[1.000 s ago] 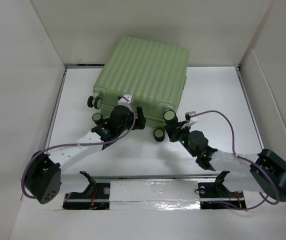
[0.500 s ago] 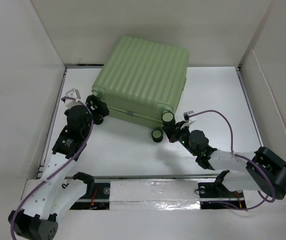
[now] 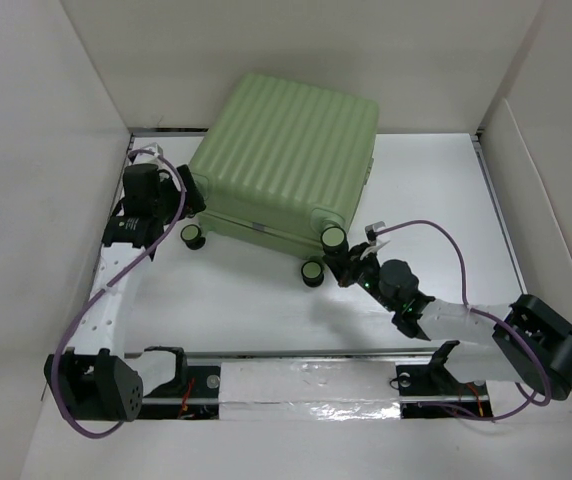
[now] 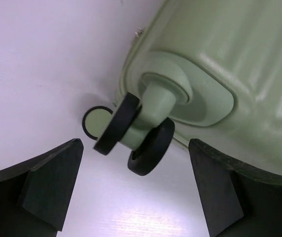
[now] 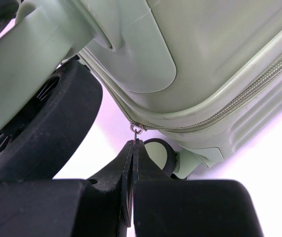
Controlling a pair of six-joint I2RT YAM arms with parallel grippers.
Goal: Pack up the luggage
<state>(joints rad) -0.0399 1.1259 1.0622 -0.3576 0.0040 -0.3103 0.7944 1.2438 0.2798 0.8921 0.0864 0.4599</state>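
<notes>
The luggage [image 3: 286,150], a light green ribbed suitcase, lies closed on the white table with its wheels toward the arms. My left gripper [image 3: 180,196] is open at its front left corner. In the left wrist view the gripper [image 4: 134,148] has its fingers wide apart on either side of a black double wheel [image 4: 151,148], touching nothing. My right gripper [image 3: 347,263] is at the front right corner between two wheels. In the right wrist view it [image 5: 133,144] is shut on the small metal zipper pull [image 5: 137,129] hanging from the luggage [image 5: 220,49] zip.
White walls box in the table on the left [image 3: 46,200], back and right [image 3: 556,200]. The luggage's wheels [image 3: 312,270] stick out toward the arms. A purple cable [image 3: 436,230] loops over the right arm. The mounting rail [image 3: 296,375] runs along the near edge.
My left arm has swung from the middle of the luggage's front edge out to its front left corner, with its jaws open. The right gripper has stayed shut at the zip.
</notes>
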